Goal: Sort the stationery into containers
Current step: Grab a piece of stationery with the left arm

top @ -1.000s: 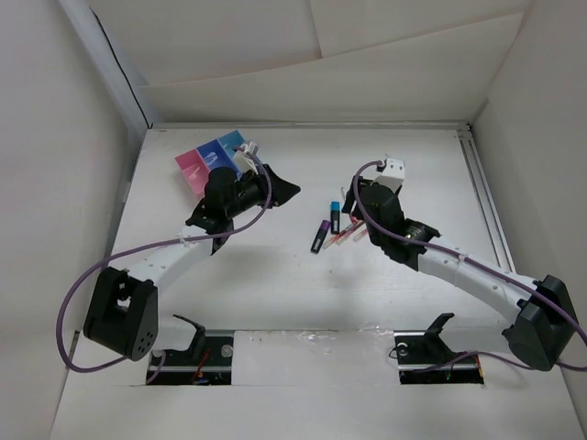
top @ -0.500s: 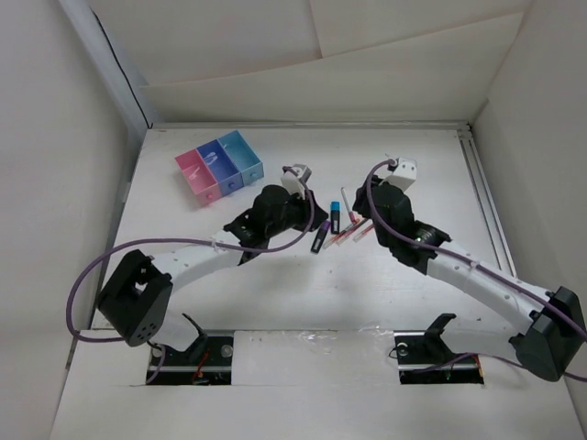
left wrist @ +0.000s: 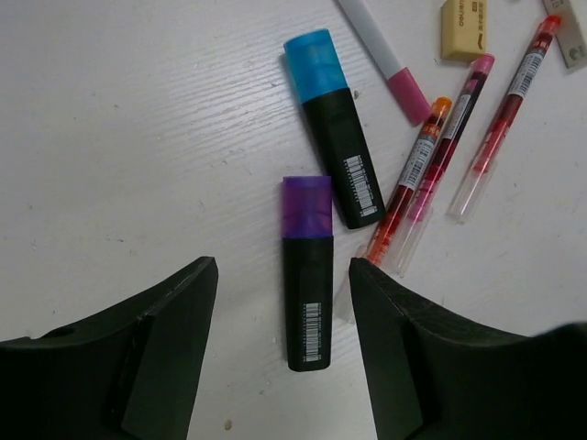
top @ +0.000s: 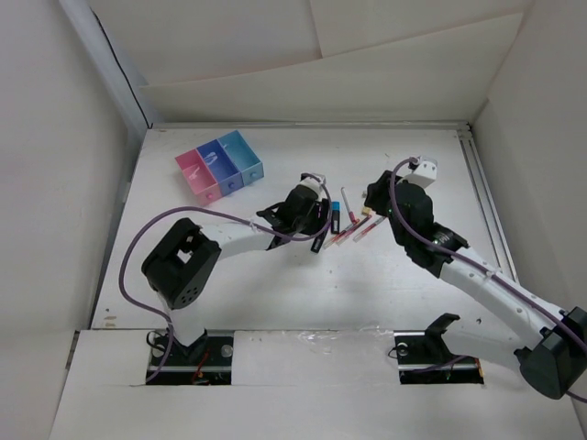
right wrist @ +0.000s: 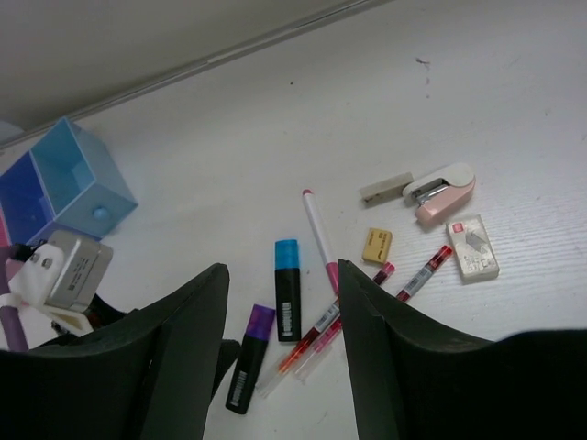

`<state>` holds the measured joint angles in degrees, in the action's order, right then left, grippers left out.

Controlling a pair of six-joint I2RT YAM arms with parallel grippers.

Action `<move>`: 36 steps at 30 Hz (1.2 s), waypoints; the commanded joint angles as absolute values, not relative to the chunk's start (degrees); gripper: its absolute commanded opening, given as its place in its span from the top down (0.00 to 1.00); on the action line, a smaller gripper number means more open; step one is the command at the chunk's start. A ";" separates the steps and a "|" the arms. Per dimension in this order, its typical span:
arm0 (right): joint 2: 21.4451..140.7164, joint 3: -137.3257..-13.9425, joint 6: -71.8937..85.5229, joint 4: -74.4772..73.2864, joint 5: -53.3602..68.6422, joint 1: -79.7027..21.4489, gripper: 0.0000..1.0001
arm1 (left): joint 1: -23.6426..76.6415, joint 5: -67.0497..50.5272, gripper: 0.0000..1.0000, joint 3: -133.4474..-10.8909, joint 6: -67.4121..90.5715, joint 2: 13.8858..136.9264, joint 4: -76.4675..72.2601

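The stationery [top: 348, 227] lies bunched at mid-table. A purple-capped black marker [left wrist: 307, 284] rests flat on the table between the spread jaws of my left gripper [left wrist: 280, 284], untouched. Beside it lie a blue-capped marker [left wrist: 332, 137], a white-pink pen [left wrist: 385, 55], red pens [left wrist: 417, 183] and a yellow eraser [left wrist: 463, 16]. My right gripper [right wrist: 280, 275] hangs open and higher over the same pile, holding nothing. The containers [top: 220, 165] stand at the back left in a joined row: pink, purple-blue and light blue [right wrist: 78, 174].
A pink stapler [right wrist: 445, 191], a white eraser [right wrist: 472, 246] and a small pale block [right wrist: 385, 188] lie right of the pens. White walls enclose the table on three sides. A metal rail [top: 486, 211] runs along the right edge. Purple cables trail from both arms.
My left arm swung from the containers to the stationery pile and its jaws opened over the purple marker. My right gripper drew back slightly to the right.
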<state>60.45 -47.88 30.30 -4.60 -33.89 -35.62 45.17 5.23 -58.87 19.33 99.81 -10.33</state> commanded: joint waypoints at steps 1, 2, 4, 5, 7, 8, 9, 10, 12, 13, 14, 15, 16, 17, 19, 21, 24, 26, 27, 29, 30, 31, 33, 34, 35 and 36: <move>60.12 -47.99 31.03 -3.96 -31.03 -35.24 0.43 | 46.05 7.38 0.44 -63.80 16.79 100.45 -8.89; 60.81 -47.99 30.50 -3.96 -31.03 -35.24 0.43 | 46.05 7.38 0.42 -64.42 16.79 101.07 -7.66; 61.34 -48.52 30.50 -3.96 -30.50 -35.24 0.43 | 47.63 8.61 0.42 -66.18 16.17 102.91 -7.12; 61.35 -48.52 30.50 -3.96 -30.50 -35.24 0.43 | 47.64 8.61 0.42 -66.18 15.39 103.53 -6.42; 61.35 -48.52 30.50 -3.96 -30.50 -35.24 0.43 | 48.43 10.63 0.42 -68.02 14.85 105.29 -5.63; 61.35 -48.52 30.50 -3.96 -30.50 -35.24 0.43 | 49.04 11.24 0.44 -68.55 14.85 105.90 -4.84; 61.96 -48.52 30.50 -3.96 -29.89 -35.24 0.43 | 49.04 11.25 0.44 -68.55 14.85 105.91 -4.83; 61.96 -48.52 30.50 -3.96 -29.88 -35.24 0.43 | 49.04 12.56 0.44 -69.08 14.85 106.69 -4.83; 61.96 -49.04 29.98 -3.96 -29.88 -35.24 0.43 | 49.04 13.10 0.44 -69.08 14.85 107.31 -4.31; 61.96 -49.04 29.97 -3.96 -29.88 -35.24 0.43 | 49.04 13.70 0.44 -69.08 14.33 107.31 -4.31; 61.96 -49.04 29.97 -3.96 -29.88 -35.24 0.44 | 49.04 13.71 0.44 -69.69 14.33 107.84 -4.31; 61.96 -49.04 29.97 -3.96 -29.88 -35.24 0.44 | 49.04 13.71 0.45 -69.70 14.33 107.84 -4.31; 61.96 -49.04 29.97 -3.96 -29.88 -35.24 0.44 | 49.04 13.71 0.45 -69.70 14.33 108.36 -4.31; 61.96 -49.04 29.97 -3.96 -29.88 -35.24 0.44 | 49.04 13.71 0.45 -70.31 13.80 108.37 -4.31; 61.96 -49.04 29.97 -3.96 -29.88 -35.24 0.44 | 49.04 13.71 0.46 -70.84 13.80 109.77 -3.70; 61.96 -49.04 29.97 -3.96 -29.88 -35.24 0.44 | 49.04 14.24 0.48 -71.37 13.19 110.30 -3.69; 61.96 -49.04 29.97 -3.96 -29.27 -35.24 0.44 | 49.04 13.72 0.50 -71.89 13.18 111.01 -3.69; 61.96 -49.04 29.97 -3.96 -29.27 -35.24 0.44 | 49.04 13.71 0.52 -71.89 12.66 111.53 -3.69; 62.48 -49.04 29.97 -3.96 -28.75 -35.24 0.44 | 49.04 13.10 0.53 -71.89 12.66 111.53 -3.69; 62.49 -49.04 29.97 -3.96 -28.74 -35.24 0.44 | 49.04 13.10 0.55 -72.51 12.66 112.15 -3.69; 62.49 -49.04 29.97 -3.96 -28.74 -35.24 0.44 | 49.04 13.10 0.55 -73.12 12.66 112.15 -3.69; 62.49 -49.04 29.97 -3.96 -28.74 -35.24 0.44 | 49.04 13.10 0.57 -73.65 12.13 112.76 -3.69; 62.49 -49.04 29.97 -3.96 -28.74 -35.24 0.44 | 49.04 13.10 0.58 -74.17 12.13 113.37 -3.69; 62.49 -49.04 29.97 -3.96 -28.74 -35.24 0.44 | 49.04 13.10 0.58 -74.70 12.13 113.38 -3.69; 62.49 -49.04 29.97 -3.96 -28.22 -35.24 0.44 | 49.04 13.10 0.59 -74.71 12.13 113.99 -3.17; 62.49 -49.04 29.97 -3.96 -28.21 -35.24 0.44 | 49.04 13.10 0.59 -75.32 12.13 113.99 -3.16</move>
